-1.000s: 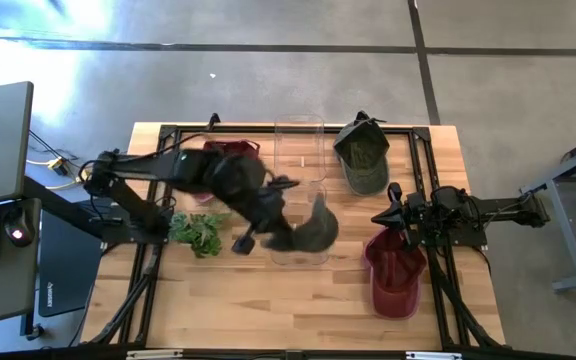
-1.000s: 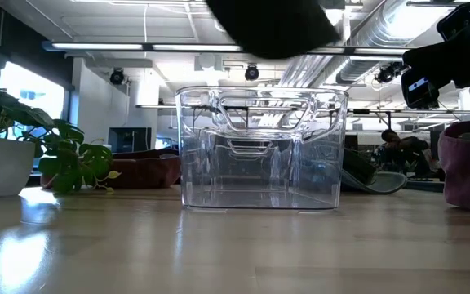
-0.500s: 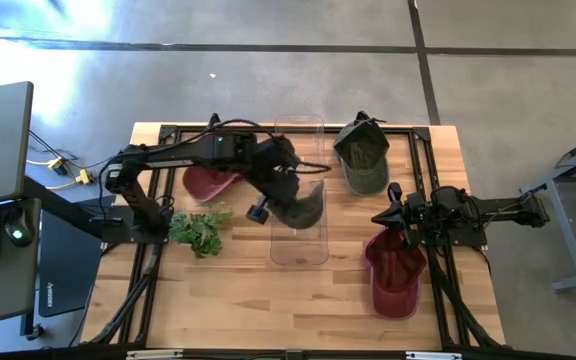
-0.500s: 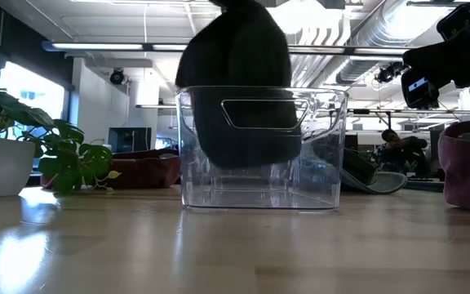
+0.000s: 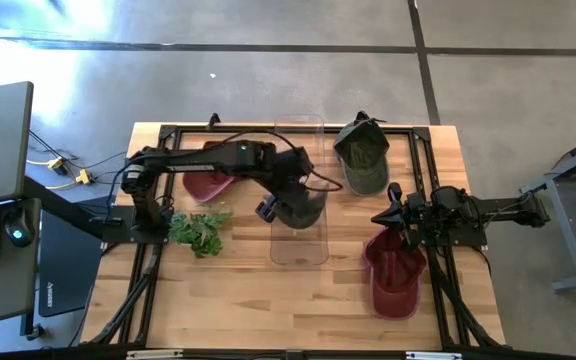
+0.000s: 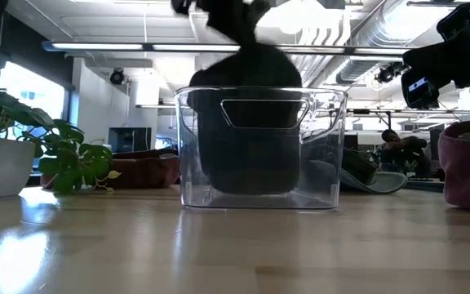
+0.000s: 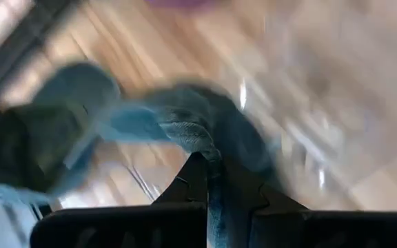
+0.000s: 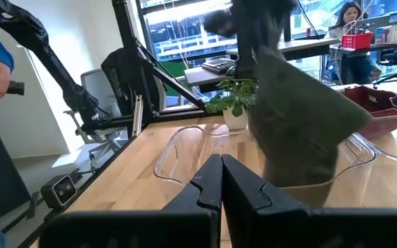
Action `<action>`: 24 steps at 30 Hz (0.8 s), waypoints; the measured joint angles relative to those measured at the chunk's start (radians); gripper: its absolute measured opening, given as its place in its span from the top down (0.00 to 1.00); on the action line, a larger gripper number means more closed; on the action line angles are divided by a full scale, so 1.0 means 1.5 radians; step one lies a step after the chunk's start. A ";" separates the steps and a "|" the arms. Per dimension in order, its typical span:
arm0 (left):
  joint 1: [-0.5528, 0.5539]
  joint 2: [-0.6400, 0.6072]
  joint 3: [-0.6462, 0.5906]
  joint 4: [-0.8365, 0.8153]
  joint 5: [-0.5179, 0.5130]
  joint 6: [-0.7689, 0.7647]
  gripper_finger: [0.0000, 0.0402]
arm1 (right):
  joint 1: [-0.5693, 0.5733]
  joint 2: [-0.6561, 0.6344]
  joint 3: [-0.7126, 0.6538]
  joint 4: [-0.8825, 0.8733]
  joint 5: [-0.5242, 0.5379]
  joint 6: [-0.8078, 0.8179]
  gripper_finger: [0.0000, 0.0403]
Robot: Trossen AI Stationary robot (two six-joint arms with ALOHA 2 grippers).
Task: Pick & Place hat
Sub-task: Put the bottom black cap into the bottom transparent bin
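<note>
The high view looks straight down on the whole counter (image 5: 228, 300). The low view sits at counter height, level, close to the clear bin (image 6: 259, 151), which the high view shares. The left wrist view looks close down onto a dark hat (image 7: 205, 134). The right wrist view faces across the counter toward the bin.

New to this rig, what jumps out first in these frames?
The left gripper hangs at mid-table, shut on a dark green cloth hat lowered into the clear plastic bin. Three more hats lie around it: an olive cap at the far edge, a maroon hat far left, another maroon hat under the waiting right gripper, shut. A small potted plant sits left.
</note>
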 joint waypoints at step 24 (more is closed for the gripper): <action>0.108 0.029 0.000 0.005 -0.032 -0.164 0.58 | 0.000 0.000 0.000 0.000 0.000 0.000 1.00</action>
